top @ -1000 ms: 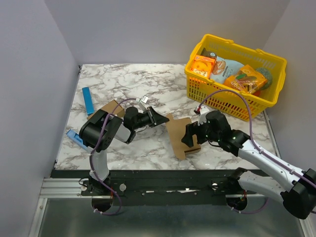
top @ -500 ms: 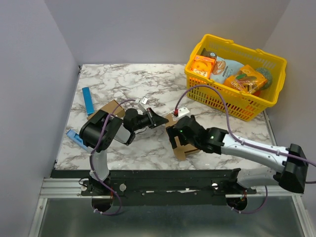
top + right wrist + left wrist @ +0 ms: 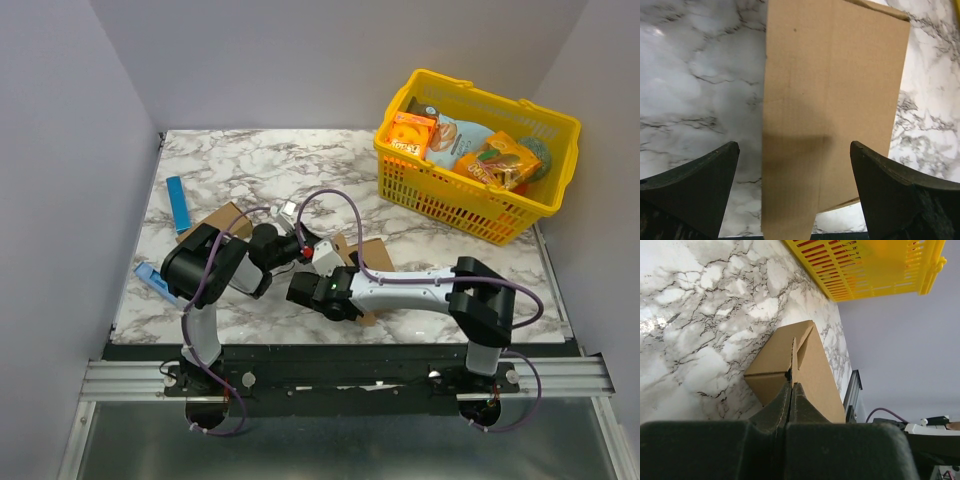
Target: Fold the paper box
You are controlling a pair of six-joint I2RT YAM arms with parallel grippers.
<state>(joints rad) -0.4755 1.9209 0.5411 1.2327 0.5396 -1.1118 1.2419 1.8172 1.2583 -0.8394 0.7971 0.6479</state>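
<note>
Left gripper [image 3: 791,388]: jaws pressing together on a thin upright flap of the paper box [image 3: 812,367].
Paper box: lying on the bench [image 3: 250,165] by its near edge, midway along.
Right gripper [image 3: 794,146]: jaws standing wide apart, hovering over the box, gripping nothing.
Progress: panels taking shape, ends gaping (my reading); flaps and closing remaining.
Surface: grey-veined white marble, carrying a yellow basket [image 3: 470,205] at its far right corner.
Room: plain grey walls enclosing it.
</note>
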